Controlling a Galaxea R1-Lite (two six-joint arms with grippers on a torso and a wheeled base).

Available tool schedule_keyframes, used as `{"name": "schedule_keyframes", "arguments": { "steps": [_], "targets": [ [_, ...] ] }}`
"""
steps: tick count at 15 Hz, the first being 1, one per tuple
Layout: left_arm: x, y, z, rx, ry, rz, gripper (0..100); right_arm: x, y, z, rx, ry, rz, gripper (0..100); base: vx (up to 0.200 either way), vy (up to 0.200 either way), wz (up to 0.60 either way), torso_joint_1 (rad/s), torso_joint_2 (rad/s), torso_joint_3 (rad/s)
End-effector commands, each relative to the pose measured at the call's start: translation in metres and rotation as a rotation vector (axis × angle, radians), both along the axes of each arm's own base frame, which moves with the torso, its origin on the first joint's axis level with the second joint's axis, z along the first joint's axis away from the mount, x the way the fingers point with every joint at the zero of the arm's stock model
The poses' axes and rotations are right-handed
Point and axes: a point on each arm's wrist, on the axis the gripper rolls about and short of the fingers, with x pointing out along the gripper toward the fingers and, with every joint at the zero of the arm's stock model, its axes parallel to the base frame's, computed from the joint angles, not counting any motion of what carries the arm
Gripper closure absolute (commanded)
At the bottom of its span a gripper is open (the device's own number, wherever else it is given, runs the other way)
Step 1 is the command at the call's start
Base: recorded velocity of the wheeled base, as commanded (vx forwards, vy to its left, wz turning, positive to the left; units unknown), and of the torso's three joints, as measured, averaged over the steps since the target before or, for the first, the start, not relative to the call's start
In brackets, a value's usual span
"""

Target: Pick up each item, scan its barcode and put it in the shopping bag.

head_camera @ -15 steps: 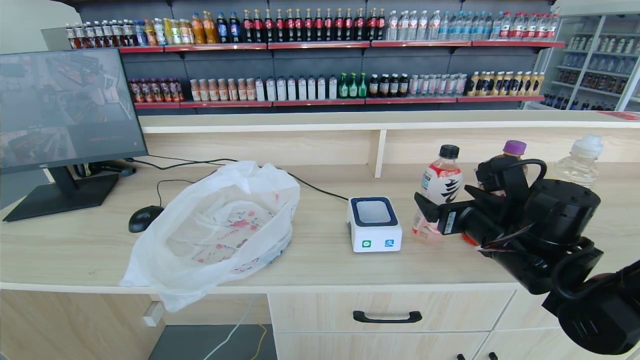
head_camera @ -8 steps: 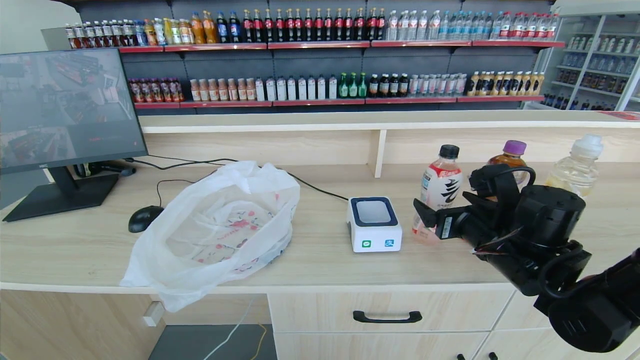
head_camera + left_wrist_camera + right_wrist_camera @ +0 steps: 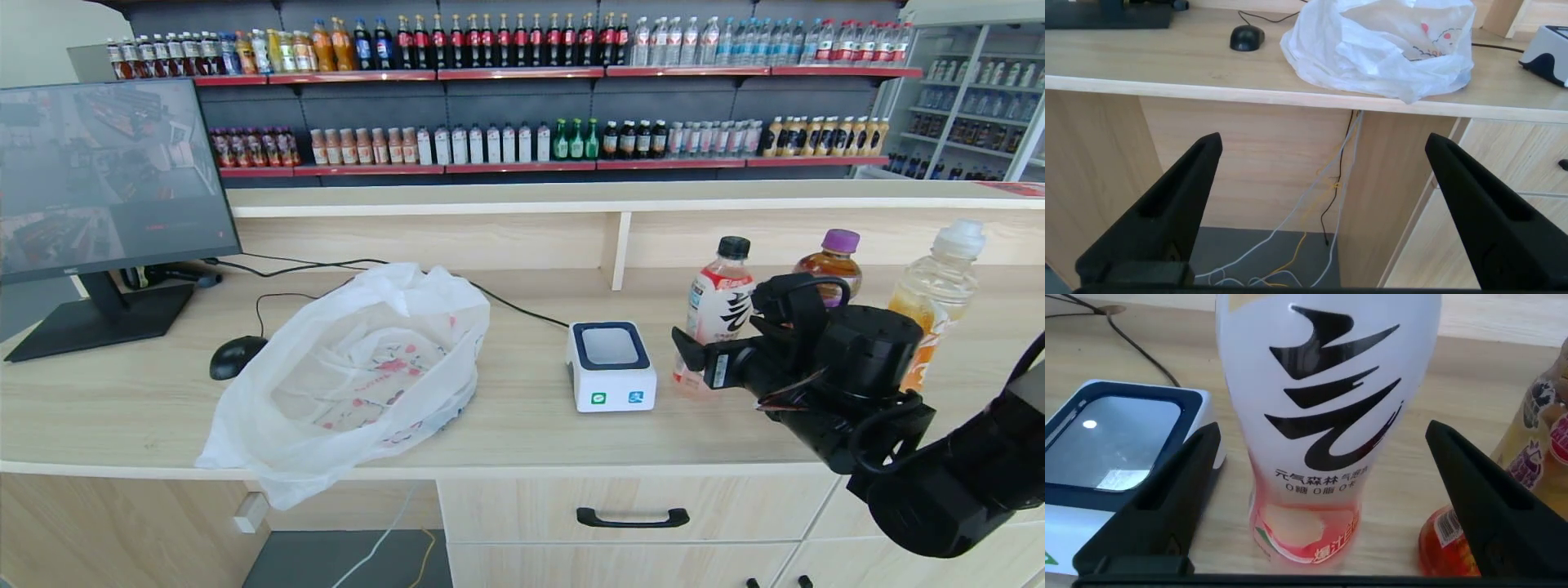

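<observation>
A pink-and-white bottle (image 3: 720, 309) with a black cap stands upright on the counter, right of the white barcode scanner (image 3: 611, 364). My right gripper (image 3: 700, 353) is open at the bottle's lower half. The bottle (image 3: 1327, 416) is centred just ahead of the right gripper (image 3: 1323, 437), with one finger on each side. Behind it stand an amber bottle (image 3: 834, 260) with a purple cap and a clear bottle (image 3: 939, 294) with a white cap. The white shopping bag (image 3: 359, 367) lies open left of the scanner. My left gripper (image 3: 1323, 147) hangs open below the counter edge, holding nothing.
A monitor (image 3: 106, 180) and a black mouse (image 3: 235, 356) sit at the counter's left, with cables running behind the bag. A raised back ledge (image 3: 620, 200) borders the counter. Drawers with a black handle (image 3: 633, 517) are under it. Shelves of drinks fill the back wall.
My right arm has drawn down and to the left, toward the pink-and-white bottle, uncovering the amber and clear bottles behind it. The bottles, scanner and bag have not moved.
</observation>
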Motion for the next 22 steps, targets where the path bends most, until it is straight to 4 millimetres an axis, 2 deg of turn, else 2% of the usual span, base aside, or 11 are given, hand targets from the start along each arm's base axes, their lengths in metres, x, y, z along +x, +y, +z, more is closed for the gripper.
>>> {"name": "schedule_keyframes", "arguments": {
  "steps": [1, 12, 21, 22],
  "targets": [
    [0.0, 0.0, 0.0, 0.0, 0.001, 0.0, 0, 0.006, 0.002, -0.004, -0.004, 0.006, -0.001, 0, 0.0, 0.0, 0.0, 0.0, 0.0, 0.0],
    [0.0, 0.0, 0.0, 0.0, 0.001, 0.0, 0, 0.026, 0.003, -0.004, -0.005, -0.022, -0.017, 0, 0.0, 0.0, 0.0, 0.0, 0.0, 0.0],
    [0.0, 0.0, 0.0, 0.0, 0.0, 0.0, 0, 0.029, 0.0, -0.006, -0.017, -0.021, -0.027, 0, 0.0, 0.0, 0.0, 0.0, 0.0, 0.0],
    [0.0, 0.0, 0.0, 0.0, 0.0, 0.0, 0, 0.03, 0.0, -0.005, -0.016, -0.023, -0.028, 100, 0.0, 0.0, 0.0, 0.0, 0.0, 0.0]
  ]
}}
